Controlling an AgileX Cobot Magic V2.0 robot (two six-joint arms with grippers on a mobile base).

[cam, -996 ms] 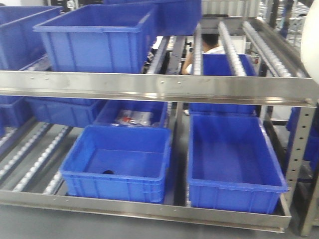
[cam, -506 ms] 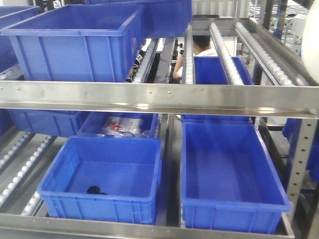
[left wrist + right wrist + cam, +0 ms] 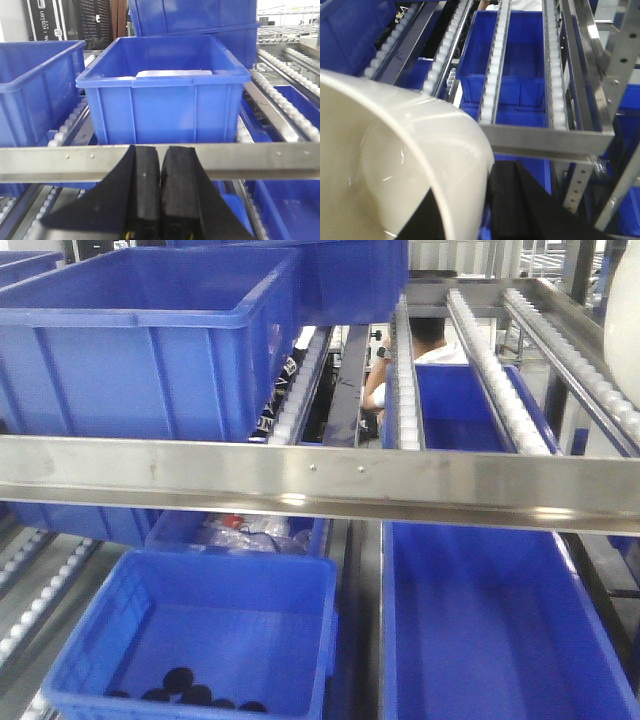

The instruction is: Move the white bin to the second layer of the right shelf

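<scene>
The white bin (image 3: 395,165) fills the lower left of the right wrist view, glossy and cream-white, mouth towards the camera. My right gripper (image 3: 470,205) is shut on its rim, with one black finger inside the wall and one outside. The bin's edge also shows at the far right of the front view (image 3: 628,330). The right shelf second layer (image 3: 495,85) lies ahead of and below the bin, with lanes of white rollers and a steel front rail (image 3: 545,137). My left gripper (image 3: 160,155) is shut and empty, in front of the steel rail (image 3: 250,160).
A large blue crate (image 3: 150,340) stands on the left of the roller level and holds something white (image 3: 172,73). More blue crates (image 3: 200,640) (image 3: 500,630) sit on the level below. A person (image 3: 430,340) is behind the rack. A perforated steel post (image 3: 625,55) stands at the right.
The front view has closed in on the rack. The steel rail now sits lower and larger in frame, and the crates look bigger. The bin's edge stays at the right.
</scene>
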